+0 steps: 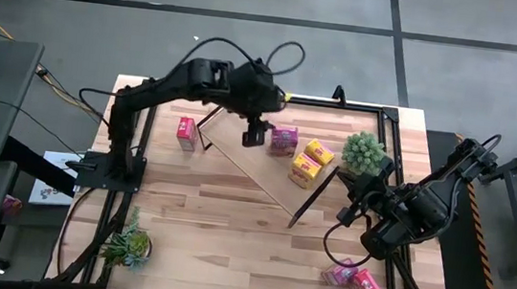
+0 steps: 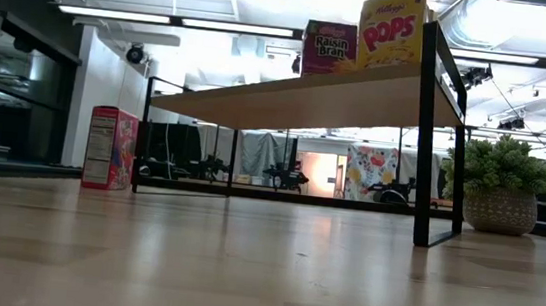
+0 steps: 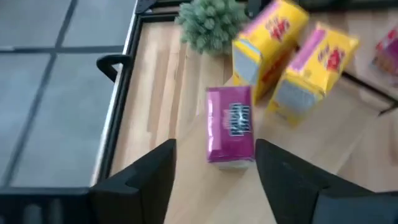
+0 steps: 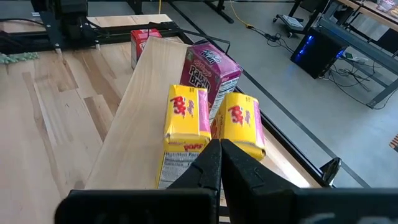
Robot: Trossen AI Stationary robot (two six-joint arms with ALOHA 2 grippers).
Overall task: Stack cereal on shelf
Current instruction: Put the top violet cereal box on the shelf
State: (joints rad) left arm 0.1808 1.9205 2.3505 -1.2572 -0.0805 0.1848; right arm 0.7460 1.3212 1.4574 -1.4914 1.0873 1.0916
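The shelf [image 1: 256, 168] stands slantwise across the table on its dark end frames. On its board stand a magenta cereal box [image 3: 230, 132] and two yellow cereal boxes [image 3: 268, 38] [image 3: 314, 68], upright on their bases. My left gripper [image 1: 254, 136] hangs open above the magenta box [image 1: 284, 140], its fingers clear of it on either side. A red cereal box [image 1: 186, 131] stands on the table beside the shelf's far left end. My right gripper [image 4: 220, 146] waits shut near the shelf's right end, pointing at the yellow boxes [image 4: 185, 124].
A potted plant [image 1: 365, 153] stands at the far right by the shelf's end frame, another plant [image 1: 129, 243] at the near left. Pink boxes [image 1: 352, 277] lie near the front right edge. Bare tabletop [image 1: 230, 228] lies in front of the shelf.
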